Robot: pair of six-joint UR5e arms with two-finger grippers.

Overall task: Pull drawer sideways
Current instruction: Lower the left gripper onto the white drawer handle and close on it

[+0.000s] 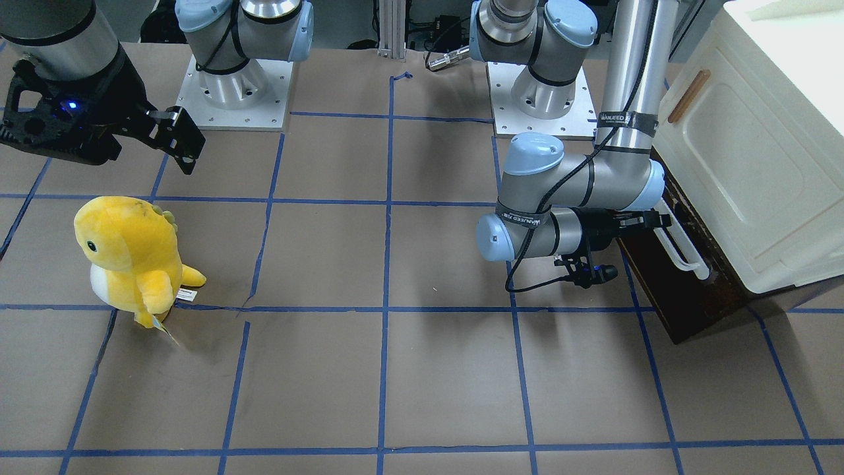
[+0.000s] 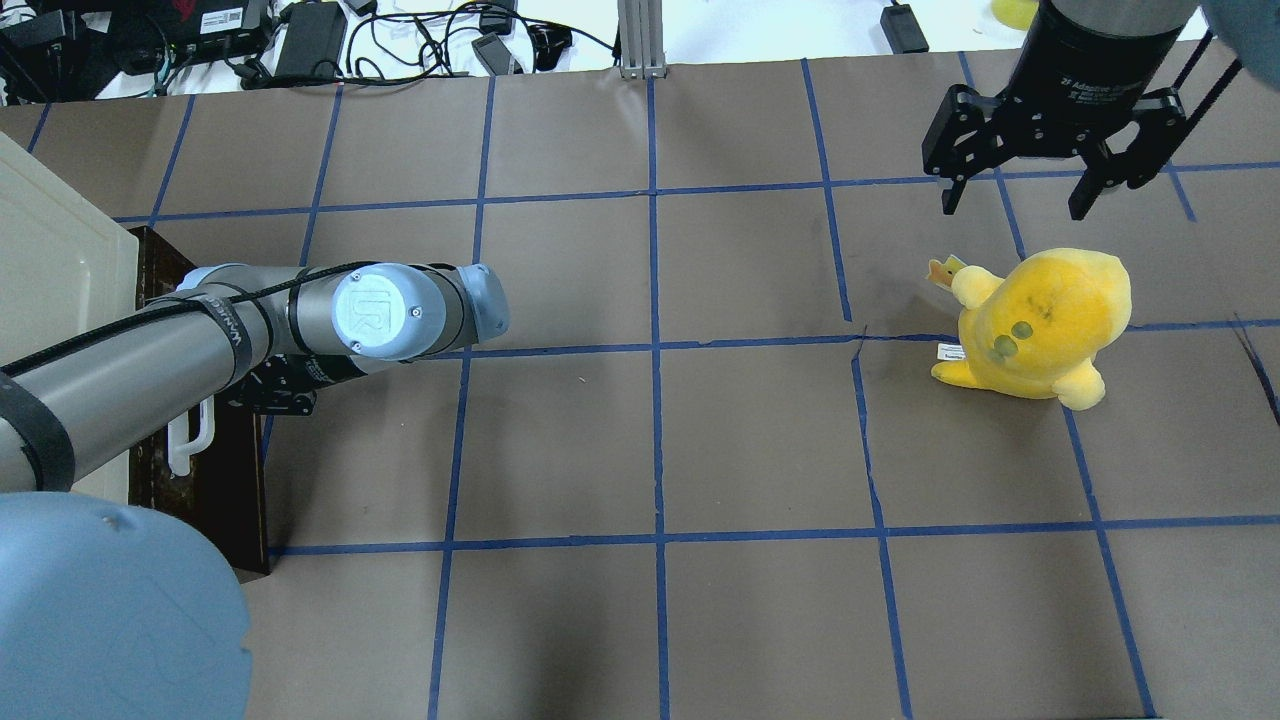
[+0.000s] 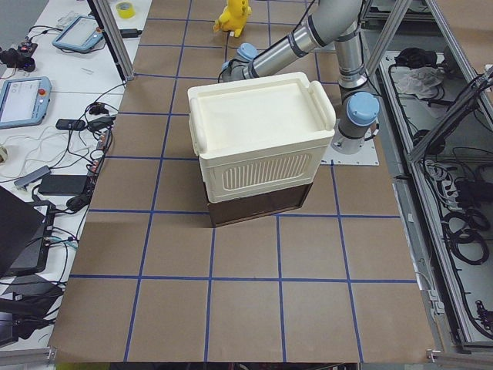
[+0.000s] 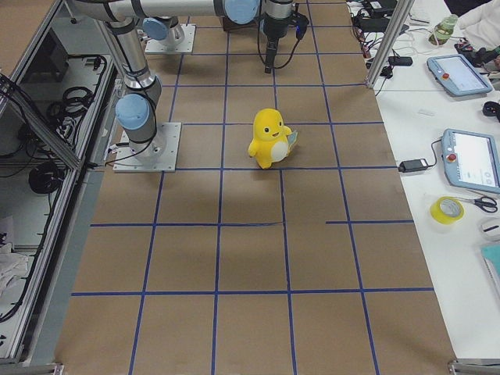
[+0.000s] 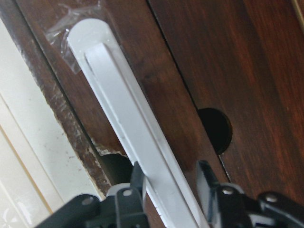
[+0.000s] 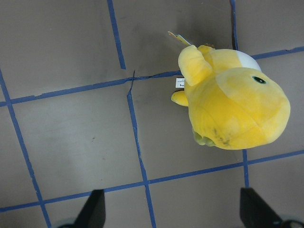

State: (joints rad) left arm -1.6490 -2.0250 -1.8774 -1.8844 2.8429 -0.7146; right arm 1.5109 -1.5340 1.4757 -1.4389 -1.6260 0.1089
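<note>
A wide table (image 2: 750, 440) covered in matte brown sheeting is marked into large squares by lines of blue tape (image 2: 655, 345). At the end on the robot's left sits a cream cabinet (image 1: 758, 165), and the drawer (image 1: 692, 310), its dark brown wooden front facing the table, lies along the bottom of that cabinet. The left gripper (image 5: 168, 175) reaches in level with the drawer front, its fingers set a little apart on either side of the white bar handle (image 5: 133, 133), with a thin gap showing at one finger, so not clamped. On the robot's right half a yellow plush toy (image 2: 1045, 320) stands upright on a tape line. The right gripper (image 2: 1015, 205) hangs above the table just beyond the toy, fingers spread wide and holding nothing. Past the far edge lie tangled black cables (image 2: 420, 30). A white side bench holds handheld screens (image 4: 473, 160) and a roll of yellow tape (image 4: 446, 209).
</note>
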